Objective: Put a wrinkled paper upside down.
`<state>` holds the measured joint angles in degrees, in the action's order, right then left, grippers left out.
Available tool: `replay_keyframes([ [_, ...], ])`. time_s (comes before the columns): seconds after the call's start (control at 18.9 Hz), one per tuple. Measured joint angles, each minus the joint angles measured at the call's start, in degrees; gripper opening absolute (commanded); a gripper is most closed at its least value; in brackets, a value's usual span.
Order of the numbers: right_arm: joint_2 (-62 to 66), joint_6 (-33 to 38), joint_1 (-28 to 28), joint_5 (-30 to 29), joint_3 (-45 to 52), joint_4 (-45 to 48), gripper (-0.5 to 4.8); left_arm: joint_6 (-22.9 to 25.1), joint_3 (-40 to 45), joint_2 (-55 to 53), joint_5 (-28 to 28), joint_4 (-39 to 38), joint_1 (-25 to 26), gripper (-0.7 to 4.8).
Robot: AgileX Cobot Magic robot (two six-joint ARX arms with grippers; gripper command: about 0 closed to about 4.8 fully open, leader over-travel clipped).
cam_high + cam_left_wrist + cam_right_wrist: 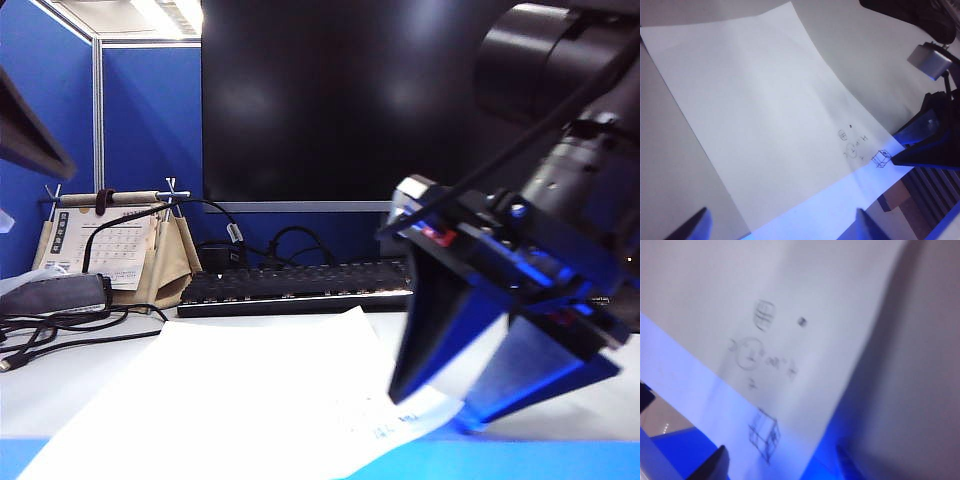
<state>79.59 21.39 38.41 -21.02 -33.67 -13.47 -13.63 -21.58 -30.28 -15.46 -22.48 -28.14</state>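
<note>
Lying flat, wrinkled paper point(230, 400), corner under wide right pincer point(455, 405); left pincer point(780, 225) wide above.

You have one wrinkled paper point(230, 400) on the desk point(80, 385), one keyboard point(295, 285) behind it, one dark monitor point(330, 100) above that, and one small calendar point(110, 245) on its stand at the far left. You can count two grippers: the right gripper point(455, 405), its two fingers spread wide over the paper's printed corner, and the left gripper point(782, 227), of which you see only two fingertips, also well apart. On the sheet itself you can make out one small cube sketch point(764, 434), two circled marks point(747, 352) and one dot point(801, 321).
</note>
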Motion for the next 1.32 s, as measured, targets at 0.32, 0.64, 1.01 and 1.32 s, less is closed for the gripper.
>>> replay_keyframes([
  [0.32, 0.68, 1.18, 0.02, -1.29, 0.42, 5.27, 2.38, 0.09, 0.00, 0.00, 0.02, 0.39, 0.02, 3.77],
  [0.64, 4.44, 2.38, 0.00, -3.72, 0.00, 8.98, 2.17, 0.09, 0.00, 0.00, 0.02, 1.55, 0.02, 3.77],
  [1.01, 8.24, 2.71, 0.09, -4.11, 0.04, 13.64, -0.03, 0.09, 0.00, 0.00, 0.02, 2.10, 0.02, 3.77],
  [1.32, 4.00, 2.62, -0.33, 0.37, 0.07, 11.69, -0.03, 0.09, 0.00, 0.00, 0.02, 2.08, 0.02, 3.77],
])
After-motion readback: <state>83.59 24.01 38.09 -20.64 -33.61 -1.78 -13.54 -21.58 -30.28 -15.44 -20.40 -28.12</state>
